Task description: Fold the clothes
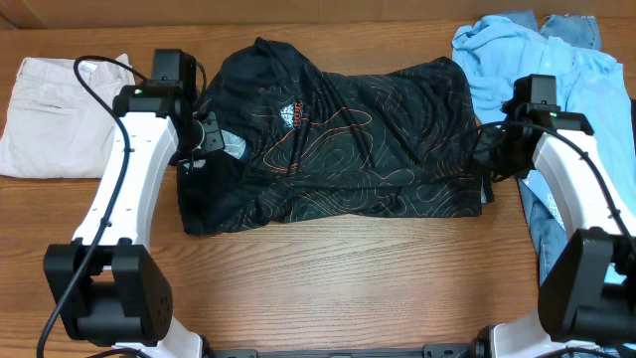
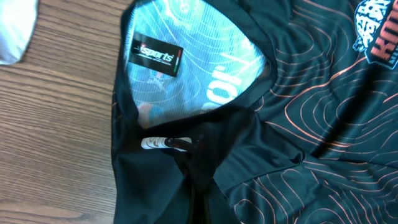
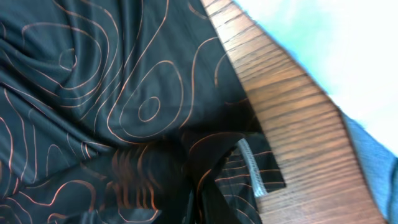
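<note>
The clothes to fold are chiefly a black sports shirt (image 1: 338, 139) with thin orange wavy lines, lying spread across the middle of the wooden table (image 1: 348, 268). My left gripper (image 1: 204, 139) is shut on the shirt's left edge beside the collar; in the left wrist view its jaws (image 2: 199, 211) are buried in bunched black cloth below the light-blue collar opening and a black label (image 2: 157, 55). At the shirt's right edge my right gripper (image 1: 487, 149) is shut on the hem. The right wrist view shows that fabric (image 3: 124, 93) gathered around the jaws (image 3: 199, 205), with the fingertips hidden.
A pale beige garment (image 1: 55, 114) lies at the table's left edge, showing as white cloth (image 2: 15, 31) in the left wrist view. A light blue garment (image 1: 507, 50) and denim (image 1: 542, 229) sit at the right, close beside my right arm. Bare wood runs along the front.
</note>
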Action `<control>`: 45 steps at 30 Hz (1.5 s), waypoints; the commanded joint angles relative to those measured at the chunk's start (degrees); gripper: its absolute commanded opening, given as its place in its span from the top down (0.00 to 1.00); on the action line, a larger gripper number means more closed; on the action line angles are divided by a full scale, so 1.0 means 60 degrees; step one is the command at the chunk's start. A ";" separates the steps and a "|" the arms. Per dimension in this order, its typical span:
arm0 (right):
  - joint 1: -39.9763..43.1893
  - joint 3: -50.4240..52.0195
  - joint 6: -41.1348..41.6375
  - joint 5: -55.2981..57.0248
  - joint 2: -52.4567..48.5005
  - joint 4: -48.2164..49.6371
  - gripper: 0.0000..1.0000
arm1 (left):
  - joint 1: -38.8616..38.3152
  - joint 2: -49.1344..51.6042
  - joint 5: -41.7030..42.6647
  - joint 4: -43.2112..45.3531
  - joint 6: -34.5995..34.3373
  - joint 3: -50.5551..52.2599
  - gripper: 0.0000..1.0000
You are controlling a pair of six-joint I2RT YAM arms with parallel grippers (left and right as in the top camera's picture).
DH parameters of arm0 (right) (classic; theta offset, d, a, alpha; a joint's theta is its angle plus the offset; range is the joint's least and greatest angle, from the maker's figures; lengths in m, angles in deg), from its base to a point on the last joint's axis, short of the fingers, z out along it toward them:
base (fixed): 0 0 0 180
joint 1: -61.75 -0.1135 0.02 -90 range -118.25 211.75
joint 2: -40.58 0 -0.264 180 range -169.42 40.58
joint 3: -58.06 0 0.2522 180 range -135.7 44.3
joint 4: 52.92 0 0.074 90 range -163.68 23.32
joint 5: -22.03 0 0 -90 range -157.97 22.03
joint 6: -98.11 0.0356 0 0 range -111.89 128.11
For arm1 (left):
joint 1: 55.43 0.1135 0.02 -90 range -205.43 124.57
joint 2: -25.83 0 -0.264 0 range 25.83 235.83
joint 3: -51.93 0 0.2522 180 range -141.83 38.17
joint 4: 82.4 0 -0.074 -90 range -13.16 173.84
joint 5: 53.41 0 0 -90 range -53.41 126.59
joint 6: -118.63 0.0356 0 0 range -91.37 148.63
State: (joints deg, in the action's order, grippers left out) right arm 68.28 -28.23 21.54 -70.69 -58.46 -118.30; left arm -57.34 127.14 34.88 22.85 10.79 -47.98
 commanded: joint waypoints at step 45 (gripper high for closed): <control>-0.0743 -0.2193 -0.0831 -0.0251 0.0033 0.0204 0.26 | -0.0313 -0.0386 0.0885 0.1446 0.1166 -0.1042 0.20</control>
State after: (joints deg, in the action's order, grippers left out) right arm 64.89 -37.54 19.46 -71.19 -60.83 -118.21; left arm -58.89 127.54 33.98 29.43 11.14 -49.71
